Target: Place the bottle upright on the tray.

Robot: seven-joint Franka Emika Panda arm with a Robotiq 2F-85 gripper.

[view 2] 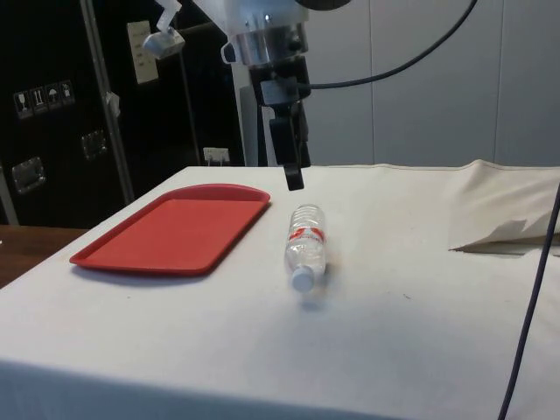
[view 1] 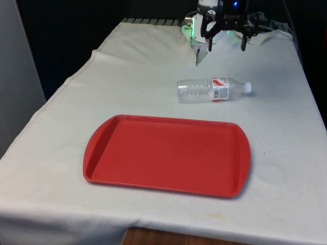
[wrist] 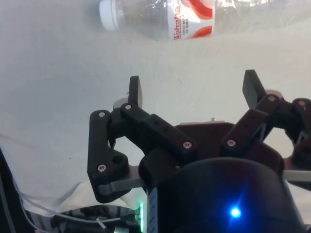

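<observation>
The clear plastic bottle (view 1: 213, 90) with a red-and-white label lies flat on the white cloth, white cap pointing to the front view's three o'clock. The flat red plastic tray (view 1: 166, 154) sits near it at six o'clock. The black two-finger gripper (view 1: 226, 45) hangs above, jaws spread, grasping nothing.

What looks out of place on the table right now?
The bottle lies on its side on the cloth, beyond the tray, not upright on it. The open gripper hangs above, holding nothing.

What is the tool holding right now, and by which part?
Nothing. The tool is open above the cloth, and the bottle lies on its side, untouched.
</observation>
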